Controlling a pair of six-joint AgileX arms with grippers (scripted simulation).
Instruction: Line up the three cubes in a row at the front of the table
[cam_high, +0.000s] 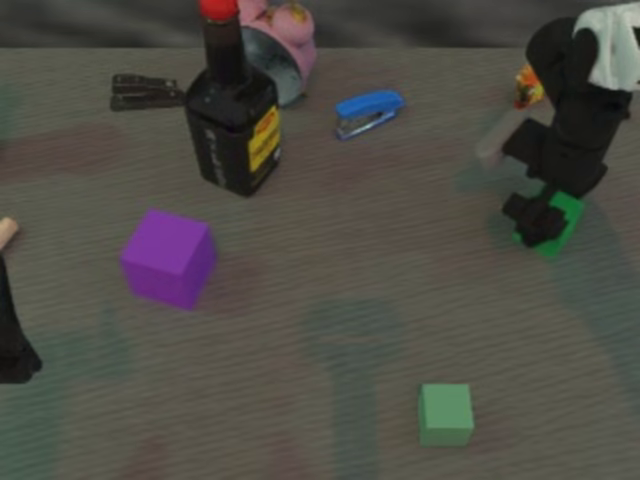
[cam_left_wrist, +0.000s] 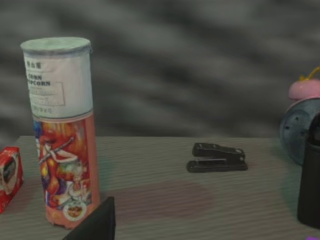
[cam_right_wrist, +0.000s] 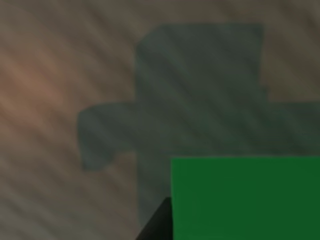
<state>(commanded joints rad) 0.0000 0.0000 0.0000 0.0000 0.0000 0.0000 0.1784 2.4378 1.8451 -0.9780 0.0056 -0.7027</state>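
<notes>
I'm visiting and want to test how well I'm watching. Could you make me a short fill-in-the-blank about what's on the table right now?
1. The right gripper is at the bright ____ cube, on the table's right side.
2. The largest cube is ____ in colour.
3. The blue stapler lies to the right of the dark ____ with the red cap.
4. The left arm is at the table's ____ edge.

Missing words: green; purple; bottle; left

Purple cube (cam_high: 168, 257) left, pale sage cube (cam_high: 445, 414) front, bright green cube (cam_high: 556, 222) right
</notes>
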